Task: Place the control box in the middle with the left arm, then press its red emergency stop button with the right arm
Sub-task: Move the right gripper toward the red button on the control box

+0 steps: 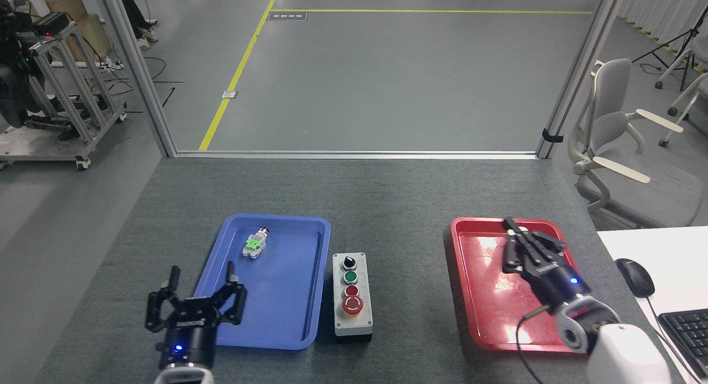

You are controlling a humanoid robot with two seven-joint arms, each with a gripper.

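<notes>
On emergency stop button (353,305): white circular arrows; no readable text.

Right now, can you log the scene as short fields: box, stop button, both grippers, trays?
box: long light-grey control box with black base, upright on the dark grey felt mat, between the trays, beside the blue one
stop button: red mushroom emergency stop button, nearest end of box, untouched
left gripper: open, empty, over blue tray's near-left corner
right gripper: fingers together, over red plastic tray
blue plastic tray: holds one small white-and-green switch part
</notes>
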